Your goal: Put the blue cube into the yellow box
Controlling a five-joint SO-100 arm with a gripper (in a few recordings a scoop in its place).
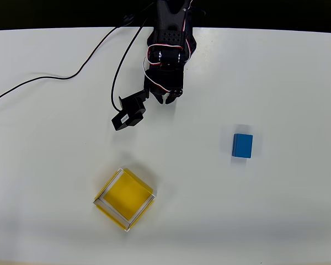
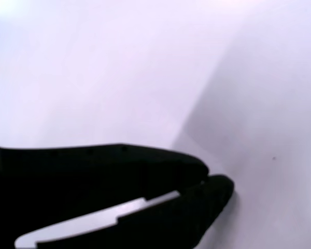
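Robotics test bench or lab: bare white table [image 1: 276,72], black arm [image 1: 168,49] mounted at 12 o'clock (loose cable [image 1: 55,77] trailing toward 10).

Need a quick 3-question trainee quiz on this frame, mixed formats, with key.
1. True or false: the blue cube lies inside the yellow box.
2. In the overhead view, the cube lies on which side of the box? A) left B) right
3. Fill in: in the wrist view the tool holds ____.

Key: 1 false; it rests on the white table, apart from the box. 2 B. 3 nothing; its jaws meet at the tips.
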